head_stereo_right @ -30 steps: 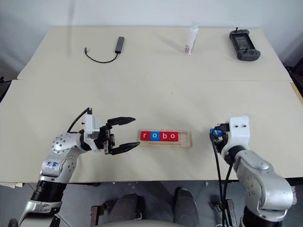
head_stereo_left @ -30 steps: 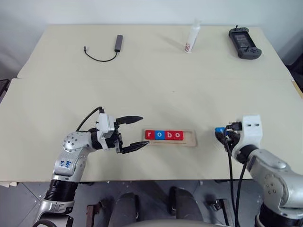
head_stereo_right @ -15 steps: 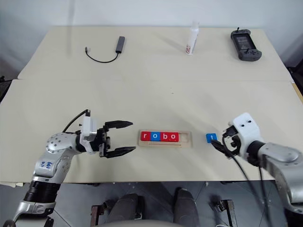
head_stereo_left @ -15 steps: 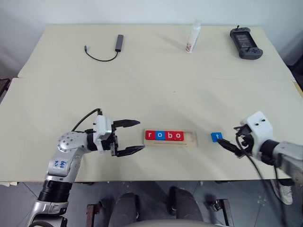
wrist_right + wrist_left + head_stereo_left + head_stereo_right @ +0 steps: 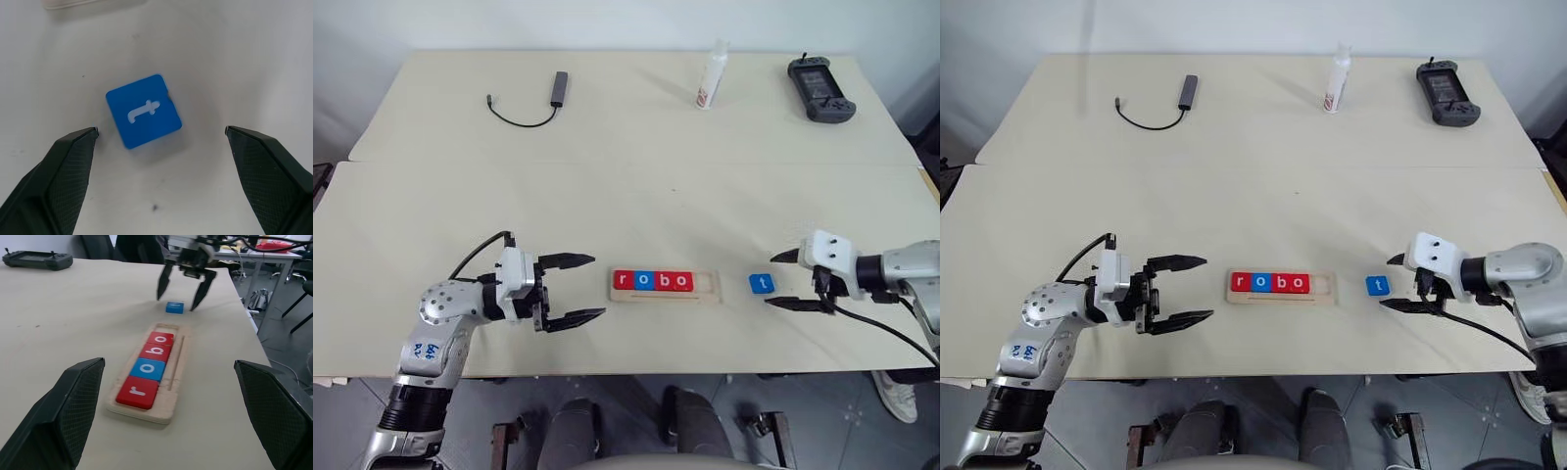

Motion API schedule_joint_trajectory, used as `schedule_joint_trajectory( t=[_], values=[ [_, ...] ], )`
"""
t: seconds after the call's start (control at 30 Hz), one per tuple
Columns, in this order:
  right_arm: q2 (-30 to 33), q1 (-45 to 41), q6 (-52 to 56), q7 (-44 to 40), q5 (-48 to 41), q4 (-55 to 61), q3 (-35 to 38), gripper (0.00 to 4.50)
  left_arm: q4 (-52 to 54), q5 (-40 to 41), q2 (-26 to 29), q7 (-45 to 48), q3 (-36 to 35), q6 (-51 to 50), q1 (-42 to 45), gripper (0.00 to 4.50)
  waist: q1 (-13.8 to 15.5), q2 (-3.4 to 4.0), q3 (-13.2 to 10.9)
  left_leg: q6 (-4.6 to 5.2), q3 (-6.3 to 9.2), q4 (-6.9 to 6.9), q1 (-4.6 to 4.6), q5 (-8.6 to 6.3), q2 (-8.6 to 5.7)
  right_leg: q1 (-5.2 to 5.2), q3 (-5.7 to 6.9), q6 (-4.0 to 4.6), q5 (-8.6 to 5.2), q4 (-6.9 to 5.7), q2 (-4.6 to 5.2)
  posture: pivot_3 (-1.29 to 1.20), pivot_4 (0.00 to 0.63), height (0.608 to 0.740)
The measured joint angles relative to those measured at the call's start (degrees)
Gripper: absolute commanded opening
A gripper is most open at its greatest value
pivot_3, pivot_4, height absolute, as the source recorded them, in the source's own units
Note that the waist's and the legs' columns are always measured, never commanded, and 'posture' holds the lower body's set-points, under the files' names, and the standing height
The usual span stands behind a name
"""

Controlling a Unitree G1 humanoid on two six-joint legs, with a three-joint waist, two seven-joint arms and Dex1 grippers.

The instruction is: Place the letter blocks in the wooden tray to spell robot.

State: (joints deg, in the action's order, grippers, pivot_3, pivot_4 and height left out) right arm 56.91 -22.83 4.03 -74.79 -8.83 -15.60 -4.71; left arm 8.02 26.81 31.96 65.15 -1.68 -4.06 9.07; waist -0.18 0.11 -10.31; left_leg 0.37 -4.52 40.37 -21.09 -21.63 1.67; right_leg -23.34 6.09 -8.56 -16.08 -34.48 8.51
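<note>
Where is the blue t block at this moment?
In the left eye view, the blue t block lies flat on the table, between the wooden tray and the open right gripper.

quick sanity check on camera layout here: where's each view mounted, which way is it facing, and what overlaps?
Left eye and right eye views: on the head, looking forward and down over the table; both arms, left pincer and right pincer show.
Left wrist view: on the left wrist, looking along the wooden tray toward the right pincer; its own fingers show.
Right wrist view: on the right wrist, looking down on the blue t block; its own fingers show.
Shared: all four show the t block.
</note>
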Motion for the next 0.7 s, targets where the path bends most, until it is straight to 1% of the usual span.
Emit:
schedule_joint_trajectory(
  t=[0.13, 0.2, 0.23, 0.37, 0.43, 0.57, 0.7],
  values=[
    [-0.9, -2.1, -1.3, -2.5, 0.1, -2.3, -1.4, 2.27, 0.5, 0.0, 0.3, -0.2, -0.1, -0.2, -0.4, 4.5, 0.0, 0.0, 0.0, 0.0, 0.03, 0.21, 0.01, 0.0, 0.03, 0.04, 0.0, 0.0, 0.0, -0.12, 0.0, 0.0, 0.15, 0.74],
    [-1.7, -3.2, -1.3, -3.5, 0.1, -3.0, -1.8, 1.55, 0.6, 0.0, 0.3, -0.5, -0.1, -0.2, -0.5, 4.5, -0.1, 0.0, 0.0, 0.0, 0.0, 0.31, 0.0, 0.0, 0.06, 0.04, 0.0, 0.01, 0.01, -0.19, 0.0, 0.0, 0.15, 0.74],
    [-1.8, -3.5, -1.1, -3.9, 0.1, -3.1, -1.8, 1.45, 0.6, 0.0, 0.3, -0.6, -0.1, -0.2, -0.5, 4.5, -0.1, 0.01, 0.0, -0.01, 0.01, 0.35, 0.01, 0.0, 0.07, 0.04, 0.0, 0.01, 0.01, -0.24, 0.0, 0.0, 0.15, 0.74],
    [-2.1, -5.0, 1.7, -5.4, 0.0, -2.2, -2.0, 1.46, 0.6, 0.0, 0.4, -0.9, -0.2, -0.2, -0.6, 4.5, 0.0, 0.06, 0.0, -0.01, 0.02, 0.49, -0.08, -0.01, 0.07, 0.0, -0.01, 0.02, 0.01, -0.3, 0.01, 0.0, 0.15, 0.74],
    [-2.1, -6.0, 4.5, -6.3, -0.6, 0.6, -2.1, 1.46, 0.6, 0.0, 0.4, -1.1, -0.3, -0.2, -0.7, 4.5, 0.1, 0.07, 0.0, -0.01, 0.06, 0.51, -0.1, -0.01, 0.07, 0.0, 0.0, 0.02, 0.02, -0.32, 0.02, 0.0, 0.15, 0.74],
    [-3.6, -8.4, 15.3, -6.4, -3.1, 12.0, -4.1, 1.46, 0.7, 0.0, 0.4, -1.3, -0.5, -0.1, -1.0, 4.5, 0.1, 0.07, 0.0, -0.05, 0.11, 0.53, -0.11, -0.03, 0.08, -0.02, 0.03, 0.03, 0.02, -0.36, 0.01, 0.0, 0.15, 0.74],
    [-7.0, -9.3, 21.1, -3.6, -2.5, 17.1, -7.5, 1.46, 0.7, 0.0, 0.3, -1.8, -0.5, -0.1, -1.0, 4.5, 0.2, 0.07, 0.0, -0.06, 0.14, 0.56, -0.15, -0.05, 0.05, -0.02, 0.03, 0.03, 0.02, -0.36, 0.03, 0.0, 0.15, 0.74]
  ],
)
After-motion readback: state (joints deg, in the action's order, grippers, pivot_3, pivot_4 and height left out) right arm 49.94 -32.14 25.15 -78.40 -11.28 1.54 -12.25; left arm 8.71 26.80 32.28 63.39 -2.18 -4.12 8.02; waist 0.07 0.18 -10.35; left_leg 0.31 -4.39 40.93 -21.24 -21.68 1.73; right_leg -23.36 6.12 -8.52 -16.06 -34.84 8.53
